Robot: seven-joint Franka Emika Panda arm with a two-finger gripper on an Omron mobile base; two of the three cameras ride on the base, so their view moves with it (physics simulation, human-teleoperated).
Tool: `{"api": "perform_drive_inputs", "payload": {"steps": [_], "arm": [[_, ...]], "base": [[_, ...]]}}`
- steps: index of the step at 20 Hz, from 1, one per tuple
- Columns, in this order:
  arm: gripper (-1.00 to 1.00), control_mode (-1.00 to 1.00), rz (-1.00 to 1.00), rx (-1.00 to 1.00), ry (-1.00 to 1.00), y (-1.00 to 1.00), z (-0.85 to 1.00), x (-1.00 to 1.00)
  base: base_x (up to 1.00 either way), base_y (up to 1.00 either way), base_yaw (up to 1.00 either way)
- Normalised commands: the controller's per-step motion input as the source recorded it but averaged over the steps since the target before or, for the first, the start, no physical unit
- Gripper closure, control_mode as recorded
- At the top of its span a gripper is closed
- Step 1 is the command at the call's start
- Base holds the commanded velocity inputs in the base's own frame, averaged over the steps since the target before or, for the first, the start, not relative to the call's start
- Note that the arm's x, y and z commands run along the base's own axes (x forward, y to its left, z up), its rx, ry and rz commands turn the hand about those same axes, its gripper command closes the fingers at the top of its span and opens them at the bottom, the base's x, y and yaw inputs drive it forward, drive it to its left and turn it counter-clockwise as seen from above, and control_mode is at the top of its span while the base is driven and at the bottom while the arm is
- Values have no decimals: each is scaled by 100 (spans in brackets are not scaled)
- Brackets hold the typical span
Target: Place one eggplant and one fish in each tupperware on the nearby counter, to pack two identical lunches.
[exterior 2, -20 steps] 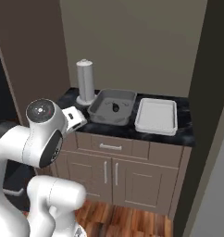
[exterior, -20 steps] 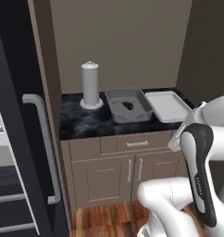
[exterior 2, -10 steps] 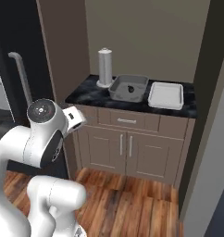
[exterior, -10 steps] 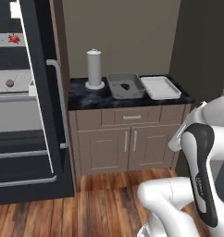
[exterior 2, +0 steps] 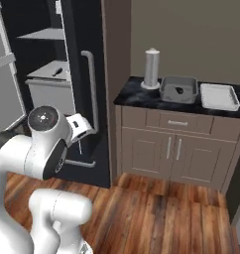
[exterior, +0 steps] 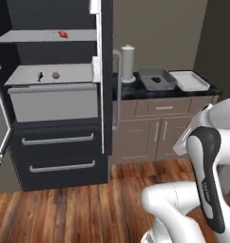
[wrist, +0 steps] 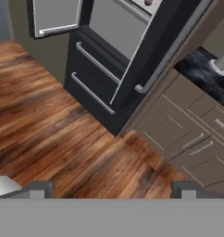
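A small red fish [exterior: 63,34] lies on an upper shelf of the open fridge [exterior: 50,90]. On the counter stand two grey tupperware side by side. The left tupperware [exterior: 157,79] [exterior 2: 179,89] holds a small dark item [exterior: 156,79], apparently an eggplant. The right tupperware [exterior: 189,80] [exterior 2: 219,96] looks empty. Another dark item [exterior: 40,75] lies on the lower fridge shelf. My gripper [wrist: 113,192] is open with nothing between its fingertips [wrist: 40,189], hanging over the wood floor well short of fridge and counter.
A tall grey cylinder [exterior: 128,64] [exterior 2: 151,68] stands on the counter left of the containers. The open fridge door [exterior: 106,76] juts out edge-on between fridge and counter [exterior 2: 137,96]. Cabinet doors [exterior 2: 171,149] sit below. Wood floor [exterior: 79,209] lies in front.
The whole picture has shifted: the base has backed away and turned left. The counter now sits farther off to the right, and the fridge's inside has come into view. The gripper stays open.
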Motion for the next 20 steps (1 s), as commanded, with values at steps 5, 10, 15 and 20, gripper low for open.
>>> {"api": "perform_drive_inputs", "payload": {"steps": [5,10,15,20], "arm": [[-100,100,0,0,0,0,0,0],[-100,100,0,0,0,0,0,0],[-100,100,0,0,0,0,0,0],[-100,100,0,0,0,0,0,0]], "base": [[2,100,-3],[17,100,-5],[49,100,-9],[92,17,-14]]}}
